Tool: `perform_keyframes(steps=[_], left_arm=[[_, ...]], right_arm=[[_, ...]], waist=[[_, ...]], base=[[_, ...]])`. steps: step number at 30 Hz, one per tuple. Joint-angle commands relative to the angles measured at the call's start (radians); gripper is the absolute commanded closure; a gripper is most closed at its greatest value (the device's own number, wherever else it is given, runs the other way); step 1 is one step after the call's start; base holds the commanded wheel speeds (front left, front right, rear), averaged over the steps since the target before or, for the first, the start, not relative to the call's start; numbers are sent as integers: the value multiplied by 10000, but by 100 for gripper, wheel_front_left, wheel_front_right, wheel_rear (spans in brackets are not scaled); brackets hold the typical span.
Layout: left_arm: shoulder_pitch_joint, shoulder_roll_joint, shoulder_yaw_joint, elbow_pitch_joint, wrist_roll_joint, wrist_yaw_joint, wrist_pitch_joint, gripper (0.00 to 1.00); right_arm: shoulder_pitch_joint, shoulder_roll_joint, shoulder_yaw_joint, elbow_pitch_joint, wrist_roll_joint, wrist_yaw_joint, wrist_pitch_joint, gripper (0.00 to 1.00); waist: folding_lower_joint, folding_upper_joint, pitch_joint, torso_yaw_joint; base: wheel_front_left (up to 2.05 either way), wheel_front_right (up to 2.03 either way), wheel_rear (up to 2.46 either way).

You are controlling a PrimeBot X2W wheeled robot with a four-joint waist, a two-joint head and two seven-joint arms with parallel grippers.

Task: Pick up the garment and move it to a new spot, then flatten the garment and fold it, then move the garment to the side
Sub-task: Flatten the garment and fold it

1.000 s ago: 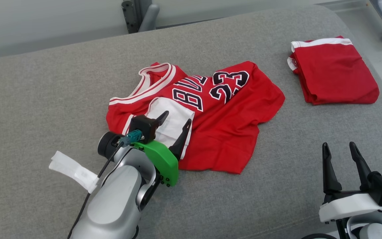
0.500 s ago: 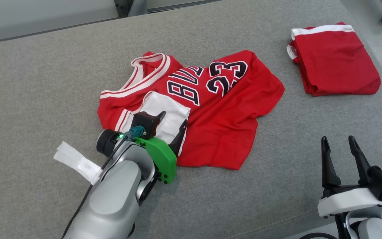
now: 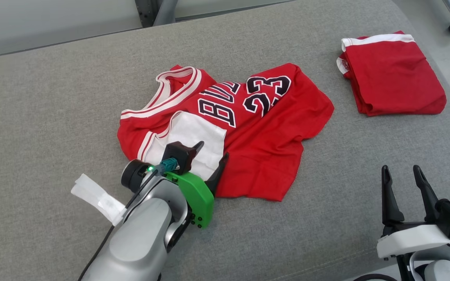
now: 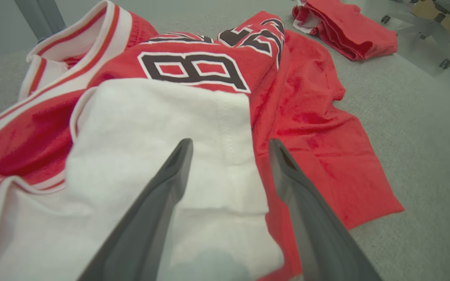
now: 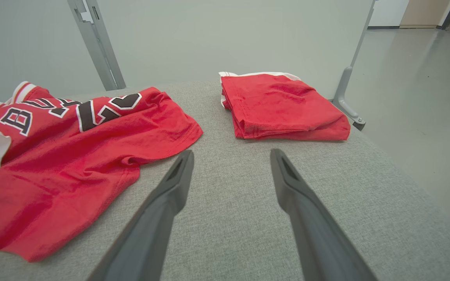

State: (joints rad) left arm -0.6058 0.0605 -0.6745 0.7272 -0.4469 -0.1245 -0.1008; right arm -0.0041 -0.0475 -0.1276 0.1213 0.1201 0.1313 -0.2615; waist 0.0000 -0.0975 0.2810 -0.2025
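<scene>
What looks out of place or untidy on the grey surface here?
The red jersey lies crumpled, not flat: its lettering is creased, its hem wavy, and a white flap is turned over onto its front at the near left, by the open left pincer. The folded red garment at the far right looks neat.
</scene>
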Motion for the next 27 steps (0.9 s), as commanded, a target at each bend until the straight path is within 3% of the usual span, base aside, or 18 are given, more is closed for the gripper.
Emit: perform_keyframes(steps=[1, 17, 25, 27], left_arm=[[189, 136, -20, -31, -57, -45, 33, 0], [897, 1056, -626, -1614, 116, 55, 735, 0], [845, 1270, -655, -1678, 127, 195, 770, 0], [812, 1255, -676, -1614, 116, 201, 735, 13]], right_arm=[[45, -24, -36, 0, 30, -12, -11, 0], [36, -26, -140, 54, -27, -12, -11, 0], [-110, -26, -69, 47, -25, -12, -11, 0], [-113, -26, -101, 46, -17, -12, -11, 0]], waist=[[0, 0, -5, 22], [0, 0, 98, 333], [0, 0, 191, 305], [0, 0, 207, 273]], base=[[0, 0, 0], [0, 0, 0], [0, 0, 0], [0, 0, 0]])
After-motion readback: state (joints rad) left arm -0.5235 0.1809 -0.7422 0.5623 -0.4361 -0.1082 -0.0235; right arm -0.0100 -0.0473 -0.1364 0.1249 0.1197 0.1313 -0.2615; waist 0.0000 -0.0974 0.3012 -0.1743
